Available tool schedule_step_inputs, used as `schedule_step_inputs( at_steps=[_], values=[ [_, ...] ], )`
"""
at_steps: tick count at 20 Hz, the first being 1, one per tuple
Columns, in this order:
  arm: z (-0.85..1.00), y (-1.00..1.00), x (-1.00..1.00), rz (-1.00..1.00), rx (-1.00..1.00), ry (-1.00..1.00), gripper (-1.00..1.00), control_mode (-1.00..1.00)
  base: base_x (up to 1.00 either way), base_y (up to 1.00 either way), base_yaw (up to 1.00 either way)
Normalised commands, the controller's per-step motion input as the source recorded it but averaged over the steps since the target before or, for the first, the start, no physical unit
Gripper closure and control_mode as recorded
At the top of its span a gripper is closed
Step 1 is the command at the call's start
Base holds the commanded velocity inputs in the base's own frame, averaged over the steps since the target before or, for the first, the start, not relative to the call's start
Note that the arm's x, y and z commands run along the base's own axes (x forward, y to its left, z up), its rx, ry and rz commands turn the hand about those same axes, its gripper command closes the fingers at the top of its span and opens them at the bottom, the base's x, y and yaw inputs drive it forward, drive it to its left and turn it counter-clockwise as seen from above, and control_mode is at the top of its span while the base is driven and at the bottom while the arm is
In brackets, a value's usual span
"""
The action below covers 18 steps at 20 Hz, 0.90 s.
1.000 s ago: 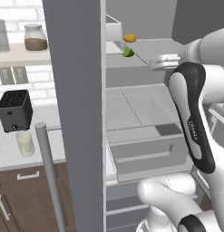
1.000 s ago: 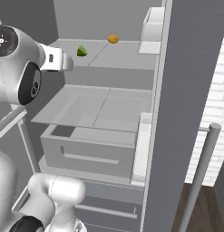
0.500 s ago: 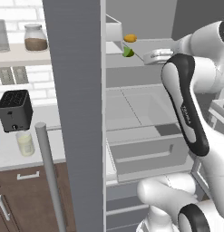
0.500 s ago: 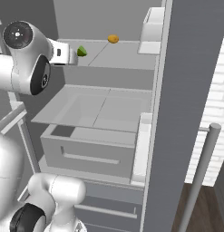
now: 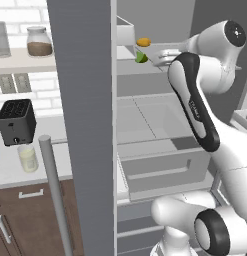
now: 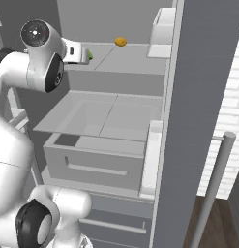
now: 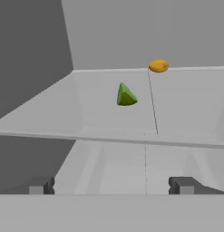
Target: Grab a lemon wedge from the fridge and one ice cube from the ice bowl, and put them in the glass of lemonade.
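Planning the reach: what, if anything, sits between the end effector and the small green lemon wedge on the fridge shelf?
The small green lemon wedge lies nearer on the grey shelf, left of the yellow-orange fruit; nothing blocks the open end effector.

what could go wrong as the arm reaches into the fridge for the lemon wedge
1. The green lemon wedge lies nearer the open gripper than the yellow-orange fruit, but the gripper might still take or knock the wrong piece.
2. The lemon wedge is small and sits around the middle of the shelf; the wide jaws could nudge it towards the rear wall.
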Motion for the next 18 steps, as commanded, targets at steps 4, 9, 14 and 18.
schedule_step_inputs(
  at_steps=[4,9,14,18],
  values=[
    [-0.14,0.05,0.39,0.0,0.0,0.01,-1.0,-1.0,0.0,0.0,0.0],
    [-0.08,0.1,0.41,0.0,0.0,0.0,-1.0,-1.0,0.0,0.0,0.0],
    [0.0,0.12,0.39,0.0,0.0,0.01,-1.0,-1.0,0.0,0.0,0.0],
    [0.0,0.02,0.34,0.0,0.0,0.02,-1.0,-1.0,0.0,0.0,0.0]
  ],
)
